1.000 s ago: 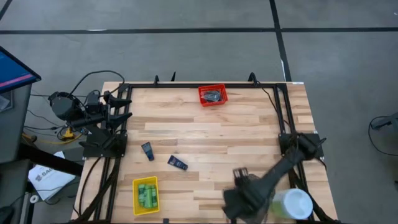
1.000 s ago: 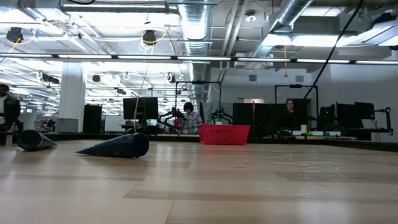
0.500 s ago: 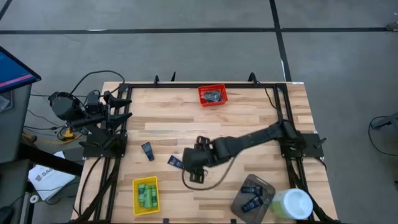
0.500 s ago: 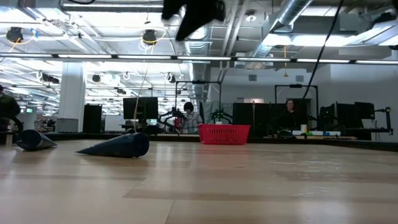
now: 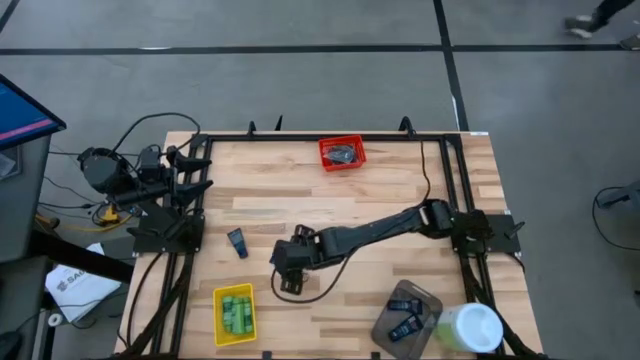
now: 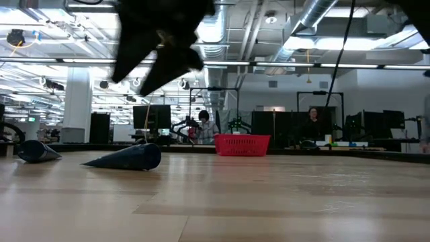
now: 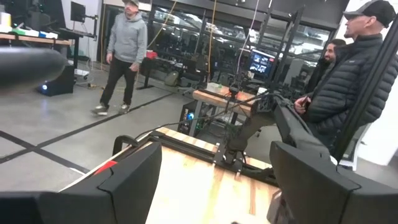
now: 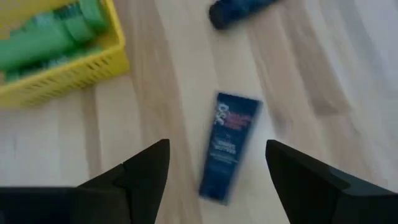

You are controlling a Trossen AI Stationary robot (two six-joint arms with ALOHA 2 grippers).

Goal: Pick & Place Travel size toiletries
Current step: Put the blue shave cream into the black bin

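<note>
My right gripper is open and hovers above a dark blue tube that lies flat on the wood, framed between the fingers but apart from them. In the high view the gripper covers that tube. A second blue tube lies to its left, also flat. Green bottles lie in a yellow bin. Dark pucks sit in a red bin. More blue tubes lie in a grey container. My left gripper is open, parked at the table's left edge.
A big pale tub stands at the near right corner beside the grey container. The yellow bin sits near the table's near edge, just left of my right gripper. Bare wood stretches across the table's middle and far side. People stand in the room beyond the table.
My right arm has swung from above the grey container at the near right corner toward the table's left, and has come down over the blue tube in the middle. Nothing on the table has moved.
</note>
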